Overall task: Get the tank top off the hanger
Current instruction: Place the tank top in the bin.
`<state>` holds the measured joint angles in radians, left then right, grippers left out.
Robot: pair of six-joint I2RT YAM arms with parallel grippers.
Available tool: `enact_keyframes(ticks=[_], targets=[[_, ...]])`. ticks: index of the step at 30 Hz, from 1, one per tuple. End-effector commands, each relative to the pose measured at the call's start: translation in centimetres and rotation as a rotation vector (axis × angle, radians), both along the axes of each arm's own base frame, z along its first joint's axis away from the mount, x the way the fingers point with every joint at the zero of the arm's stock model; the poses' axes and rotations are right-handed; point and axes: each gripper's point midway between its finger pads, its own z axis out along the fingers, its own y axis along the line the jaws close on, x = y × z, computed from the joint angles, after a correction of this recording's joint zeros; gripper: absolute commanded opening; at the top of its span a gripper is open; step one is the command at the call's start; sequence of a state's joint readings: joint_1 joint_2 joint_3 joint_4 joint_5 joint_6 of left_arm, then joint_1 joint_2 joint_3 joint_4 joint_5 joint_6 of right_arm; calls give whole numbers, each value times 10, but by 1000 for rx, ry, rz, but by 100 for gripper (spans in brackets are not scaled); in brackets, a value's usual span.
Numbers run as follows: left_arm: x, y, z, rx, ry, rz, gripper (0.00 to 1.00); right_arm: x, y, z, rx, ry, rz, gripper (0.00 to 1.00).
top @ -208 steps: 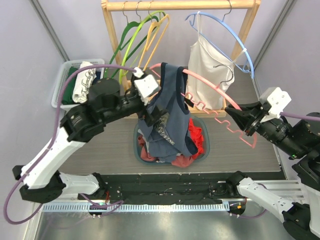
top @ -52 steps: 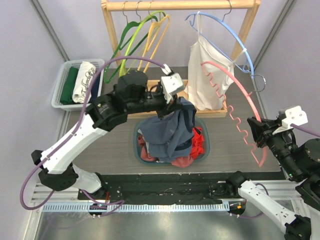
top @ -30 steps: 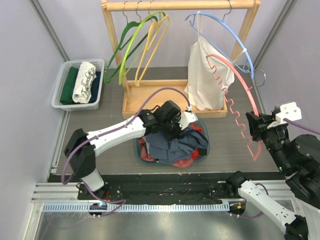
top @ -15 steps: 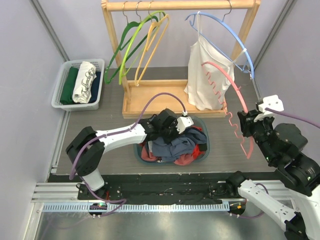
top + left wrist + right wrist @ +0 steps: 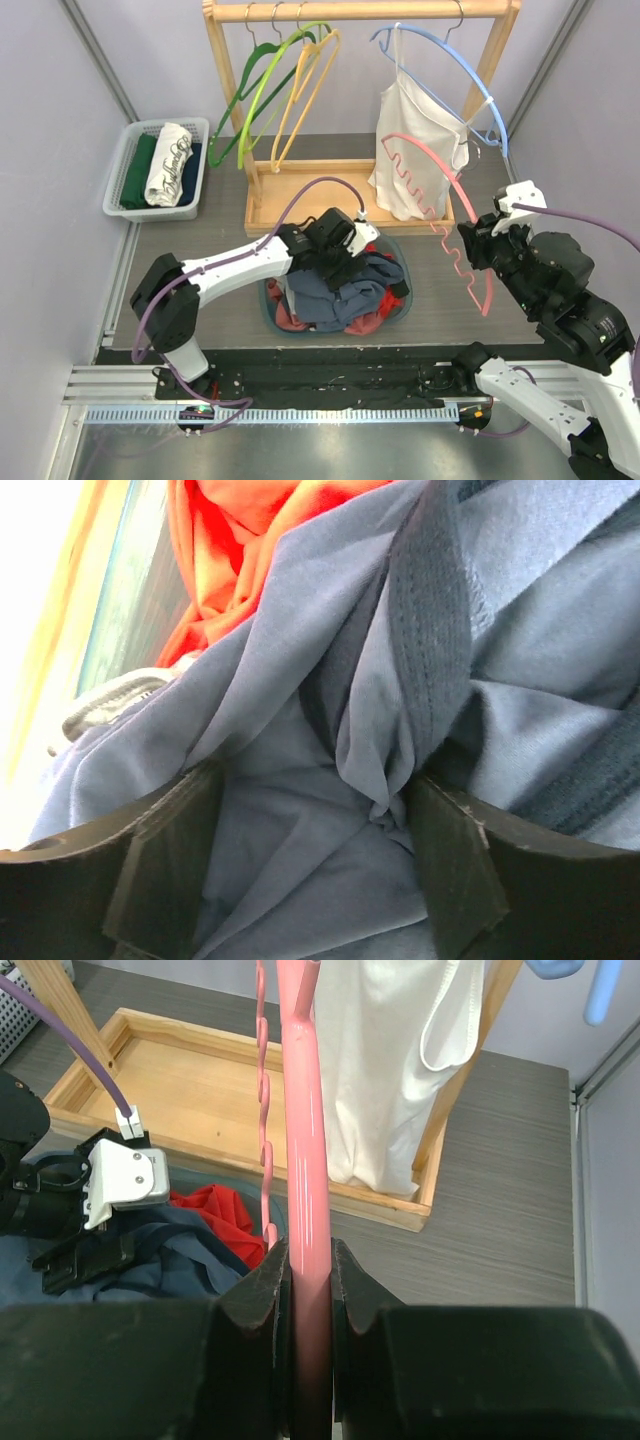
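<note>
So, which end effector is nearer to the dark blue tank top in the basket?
Left. The left end effector is open, right on the dark blue tank top. The right end effector is off to its right, shut on the pink hanger.

No text, label, brand, number or sign can be read in any of the views. The only candidate is a dark print on the folded white garment (image 5: pixel 167 165) lying in the grey basket (image 5: pixel 150 124) at the far left of the table; in the top view it shows as a few blurred dark marks, too small to make out as letters or a logo. The two wrist views show only plain surfaces without markings.
</note>
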<state>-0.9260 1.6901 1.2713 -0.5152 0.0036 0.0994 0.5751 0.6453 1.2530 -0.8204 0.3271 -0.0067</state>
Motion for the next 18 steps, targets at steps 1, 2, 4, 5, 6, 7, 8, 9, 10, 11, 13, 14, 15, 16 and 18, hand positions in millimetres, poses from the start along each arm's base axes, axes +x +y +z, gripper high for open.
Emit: enact_keyframes(ticks=[1,2,4,5,6,7,8,9,10,11,13,14,15,16,18], targets=[[-12,50,11,152,9,100,80,5,12,24,75,-52,29,1],[-6,45,30,111,-29,101,81,5,13,26,75,-53,32,1],[2,42,48,91,-67,113,82,8,15,24,69,-44,35,1],[7,37,66,68,-98,103,82,8,15,26,70,-45,33,1],[11,35,75,61,-120,102,82,8,15,27,71,-46,33,1],[14,32,84,44,-137,98,83,9,15,27,71,-45,30,1],[17,28,98,20,-155,91,83,9,14,28,74,-46,27,1],[17,26,103,14,-155,81,83,10,14,27,73,-45,25,1],[15,23,108,-3,-146,73,84,11,14,27,73,-44,20,1],[12,22,117,-12,-135,66,84,11,14,26,70,-40,17,1],[3,20,123,-38,-96,61,84,11,13,24,70,-30,11,1],[-2,21,130,-47,-77,60,84,11,13,24,73,-29,7,1],[-7,22,136,-69,-60,69,84,11,13,24,75,-29,7,1],[-14,22,137,-92,-32,74,84,10,13,24,76,-29,7,1],[-29,21,135,-142,56,110,84,9,12,25,84,-29,9,1]])
